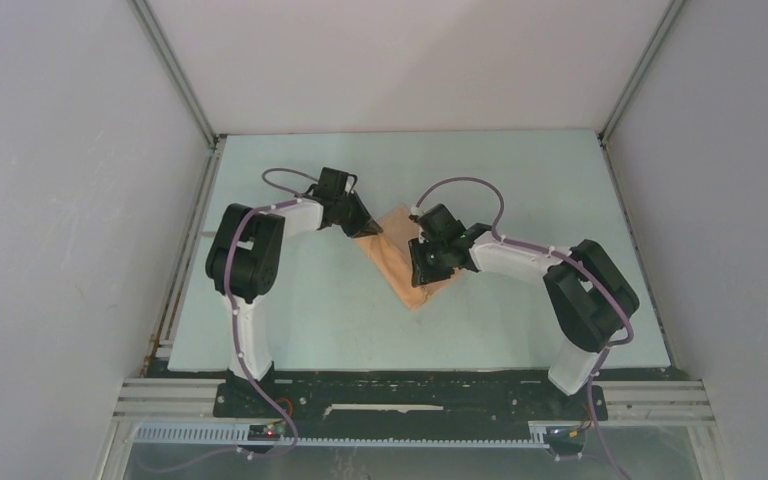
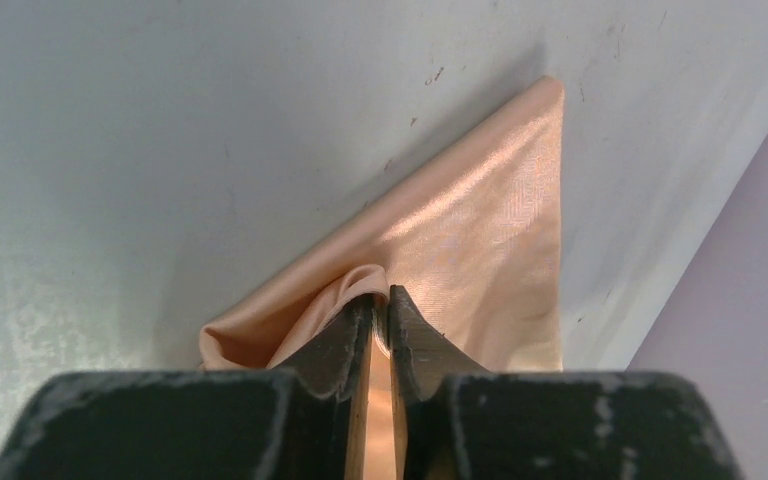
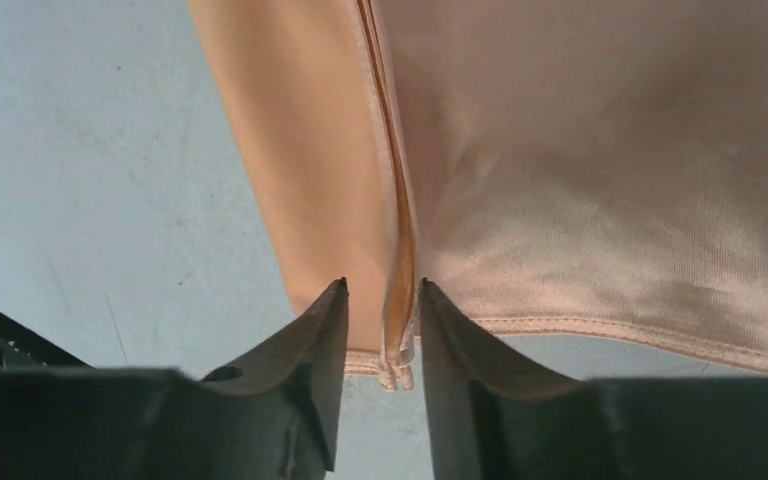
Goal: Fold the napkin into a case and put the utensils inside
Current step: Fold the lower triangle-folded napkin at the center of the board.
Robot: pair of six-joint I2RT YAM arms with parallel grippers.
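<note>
the napkin [image 1: 397, 258] lies near the middle of the table [image 1: 290, 320], folded into a layered peach wedge with one point toward the near edge – not yet a finished case, by my reading. in the left wrist view it [image 2: 470, 230] narrows to a corner on the far side, and a small ridge of cloth bunches up at the fingertips. the left gripper [image 2: 380, 295] has its jaws together, clamped on that ridge at the napkin's left edge. the right gripper [image 3: 382, 290] straddles the stacked hems of the napkin [image 3: 600, 180] at the end nearest the camera. its jaws stand a little apart around them, and i cannot tell whether they truly pinch. no utensils show in any view.

the risk i see: the cloth is thin and slippery-looking, so if the right jaws catch only some of the layers, the fold could peel open when lifted. if the two arms pull unevenly – the left [image 1: 368, 228] hauling against the right [image 1: 425, 270] – the wedge could skew or drag across the table and lose its shape.
</note>
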